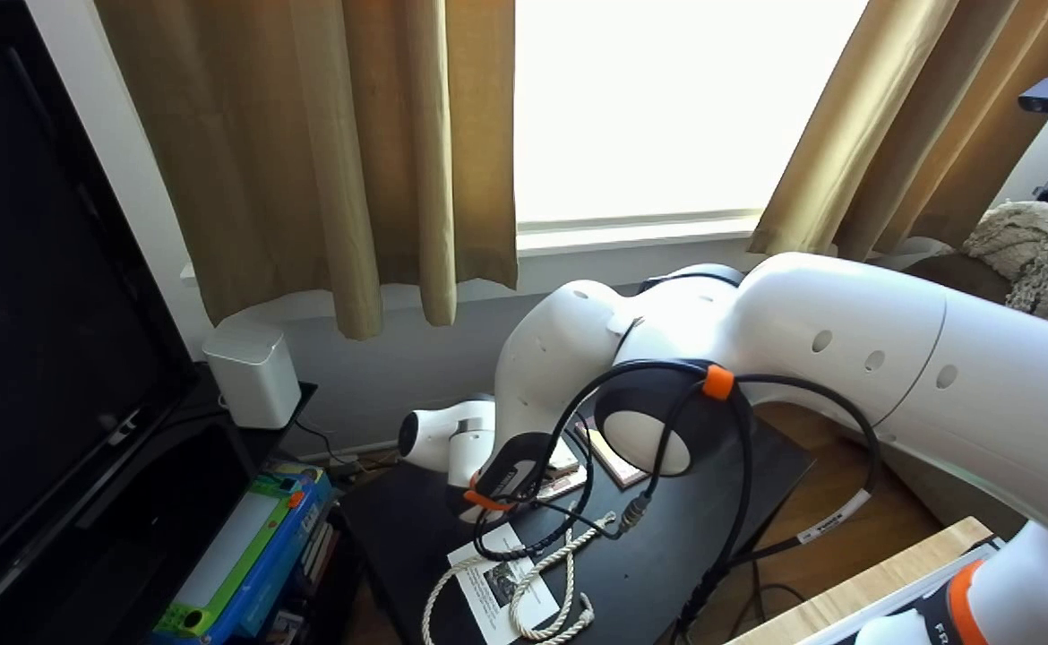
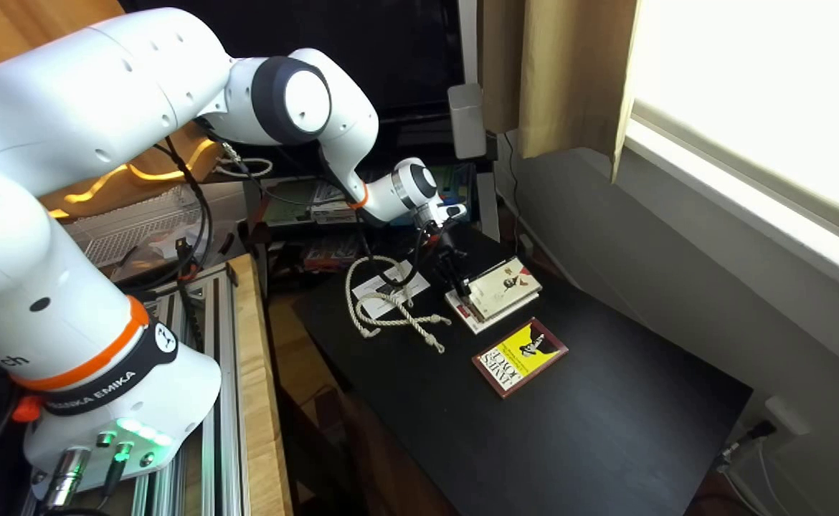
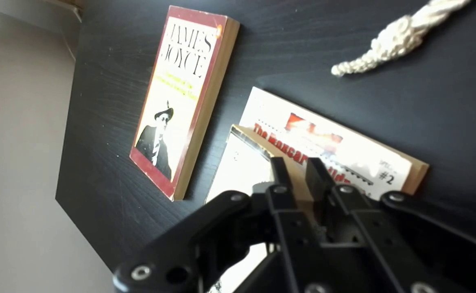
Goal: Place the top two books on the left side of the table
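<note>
Fingers (image 3: 279, 173) are clamping the cream book (image 3: 238, 171) by its tan edge | it is lying over the white book (image 3: 327, 148), on the black table (image 2: 591, 423) toward the TV (image 1: 31, 296) | probably setting down; best by easing apart slowly, backing out level, not dragging the white book | wrist view is showing the pinch; in an exterior view the arm (image 1: 542, 358) is hiding it

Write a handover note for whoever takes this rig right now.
Tool: closed on the cream book by its edge.
Things: cream book over the Boxcar book, toward the TV end of the table, apparently its left side; James Joyce book lies apart.
Done: Boxcar book apparently on the left side; cream book there too, not yet released.
Remaining: probably lower it if raised (can't tell), open the tool, back away.
</note>
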Robot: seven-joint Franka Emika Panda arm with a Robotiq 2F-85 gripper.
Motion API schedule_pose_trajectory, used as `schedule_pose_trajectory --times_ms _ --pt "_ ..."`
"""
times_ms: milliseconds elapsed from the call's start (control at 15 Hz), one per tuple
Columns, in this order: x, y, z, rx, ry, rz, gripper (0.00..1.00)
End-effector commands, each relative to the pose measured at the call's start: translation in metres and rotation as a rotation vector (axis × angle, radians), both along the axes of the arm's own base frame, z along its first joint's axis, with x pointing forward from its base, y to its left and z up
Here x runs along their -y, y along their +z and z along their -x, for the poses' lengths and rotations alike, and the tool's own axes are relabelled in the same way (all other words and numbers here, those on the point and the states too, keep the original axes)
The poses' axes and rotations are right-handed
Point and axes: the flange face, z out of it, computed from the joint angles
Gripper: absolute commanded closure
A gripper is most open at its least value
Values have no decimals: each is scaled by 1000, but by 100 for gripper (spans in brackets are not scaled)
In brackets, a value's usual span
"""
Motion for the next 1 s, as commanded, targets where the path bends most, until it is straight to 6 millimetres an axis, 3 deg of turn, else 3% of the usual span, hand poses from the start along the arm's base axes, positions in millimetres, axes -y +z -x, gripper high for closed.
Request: schedule_pose_trajectory --times_ms 0,333,400,533,933 --pt "2 -7 6 -58 -9 -40 96" --pt "2 -7 5 -84 -9 -61 95" --pt "2 -7 5 -85 -9 -62 58" --pt "1 -7 3 -82 -10 -74 56" --pt "-3 -9 -3 -78 -18 -128 10"
